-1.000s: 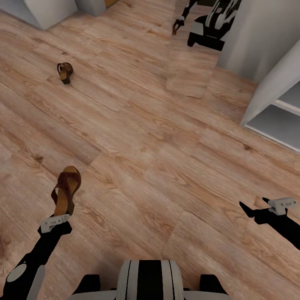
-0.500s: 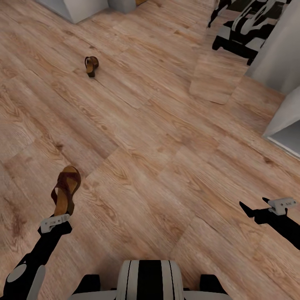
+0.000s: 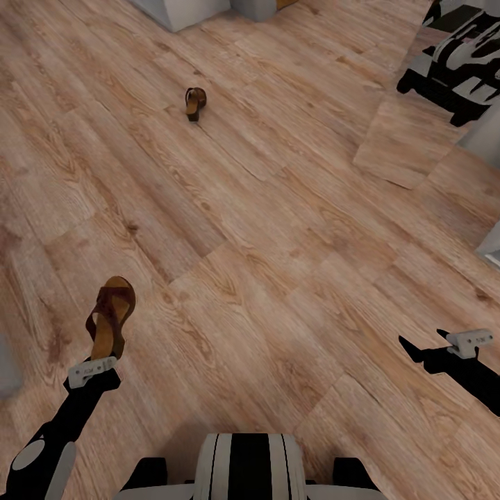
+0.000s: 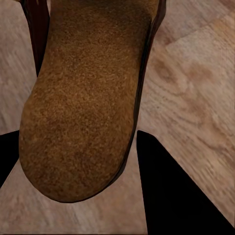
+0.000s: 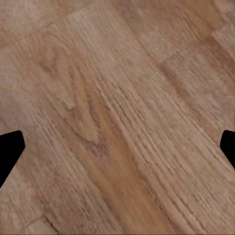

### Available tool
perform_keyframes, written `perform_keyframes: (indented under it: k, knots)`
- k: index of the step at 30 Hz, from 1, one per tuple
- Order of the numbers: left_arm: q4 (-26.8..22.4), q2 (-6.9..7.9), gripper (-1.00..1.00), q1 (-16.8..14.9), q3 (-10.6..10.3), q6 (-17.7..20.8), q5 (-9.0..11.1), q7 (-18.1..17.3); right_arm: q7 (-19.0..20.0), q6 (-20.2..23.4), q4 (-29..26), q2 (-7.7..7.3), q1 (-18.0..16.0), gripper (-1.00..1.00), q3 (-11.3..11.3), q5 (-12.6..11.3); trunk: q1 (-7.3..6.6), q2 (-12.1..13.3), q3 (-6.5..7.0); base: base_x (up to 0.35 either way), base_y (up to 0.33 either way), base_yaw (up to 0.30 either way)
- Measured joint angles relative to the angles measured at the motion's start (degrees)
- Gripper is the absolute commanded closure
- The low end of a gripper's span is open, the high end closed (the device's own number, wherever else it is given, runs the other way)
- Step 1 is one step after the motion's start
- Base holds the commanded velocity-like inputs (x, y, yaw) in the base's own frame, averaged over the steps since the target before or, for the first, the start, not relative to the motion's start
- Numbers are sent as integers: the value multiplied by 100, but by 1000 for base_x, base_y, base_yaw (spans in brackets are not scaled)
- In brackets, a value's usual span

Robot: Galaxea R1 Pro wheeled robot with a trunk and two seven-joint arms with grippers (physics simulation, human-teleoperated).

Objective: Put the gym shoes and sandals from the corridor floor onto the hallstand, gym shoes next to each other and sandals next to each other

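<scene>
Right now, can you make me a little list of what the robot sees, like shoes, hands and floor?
Held sandal: brown sandal gripped in the left gripper, tan footbed close up in the left wrist view
Other sandal: second sandal lying on the corridor floor, far ahead of the robot
Right gripper: right gripper open, nothing in it, over bare planks
Gym shoes: none to report
Furniture: grey-white cabinet corners at the far edge
</scene>
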Motion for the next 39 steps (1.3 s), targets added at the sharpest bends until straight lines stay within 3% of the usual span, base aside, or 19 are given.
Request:
perform_keyframes:
  k: [11, 39]
  knots:
    - [0, 0, 100, -11, 6, 65, -10, 13, -3, 0, 1, -1, 0, -100, -1, 0, 0, 0, 0, 79, 0, 285]
    - [9, -9, 100, -15, -29, 81, -19, 18, 1, 0, 4, -3, 0, -100, -6, 0, 0, 0, 0, 311, 0, 260]
